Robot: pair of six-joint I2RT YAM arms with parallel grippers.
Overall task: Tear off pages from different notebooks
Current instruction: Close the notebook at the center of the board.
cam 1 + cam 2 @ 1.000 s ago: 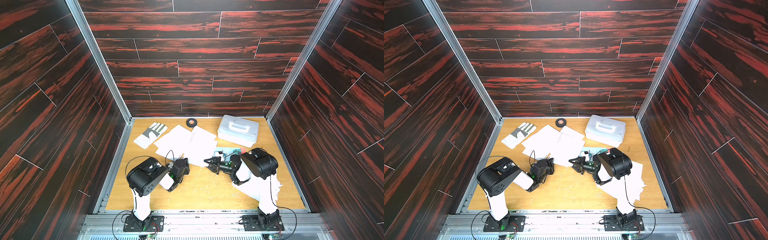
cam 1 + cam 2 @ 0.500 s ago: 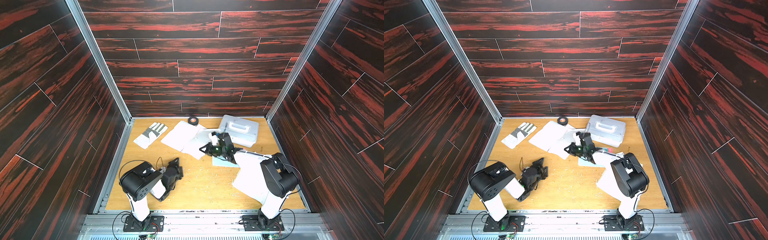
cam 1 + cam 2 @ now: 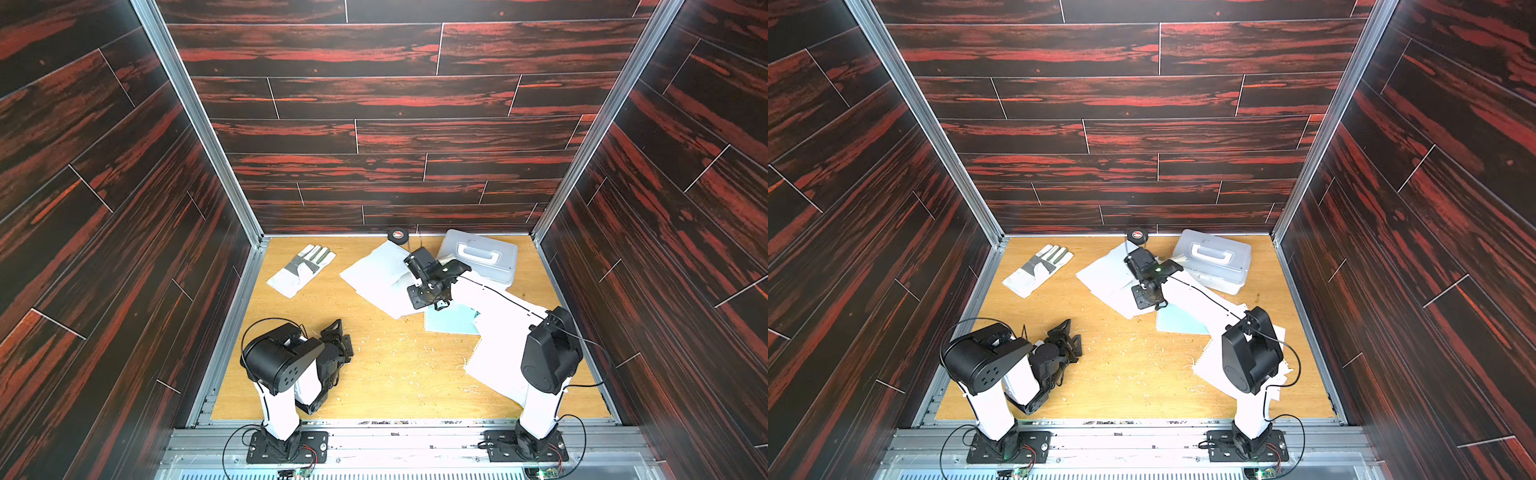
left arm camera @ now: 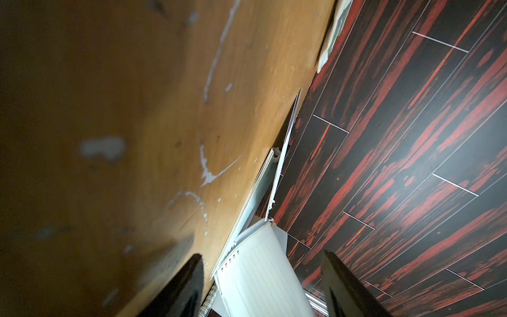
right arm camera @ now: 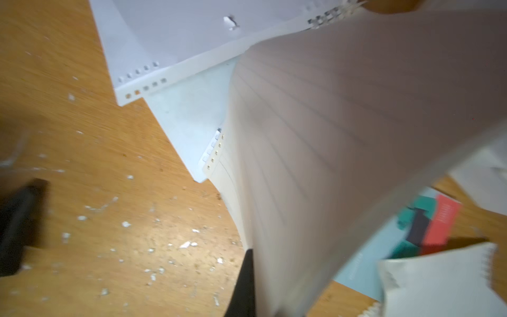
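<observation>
1. Clearly, the right end effector [image 3: 430,291] is clenched on a lined page [image 5: 329,123], held up near the pale teal notebook [image 3: 449,322]; loose pages [image 3: 374,274] lie just beside on the worktop [image 3: 395,386].
2. Meanwhile, the left end effector [image 3: 340,338] is released, fingers spread, grasping nothing; it sits low at the worktop's near left.

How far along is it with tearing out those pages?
Done so far: several torn pages lie loose at the back. In hand: the right gripper pinches a lined page; the left gripper is open, empty. Left: the pale notebook and the spiral pad likely hold more.
</observation>
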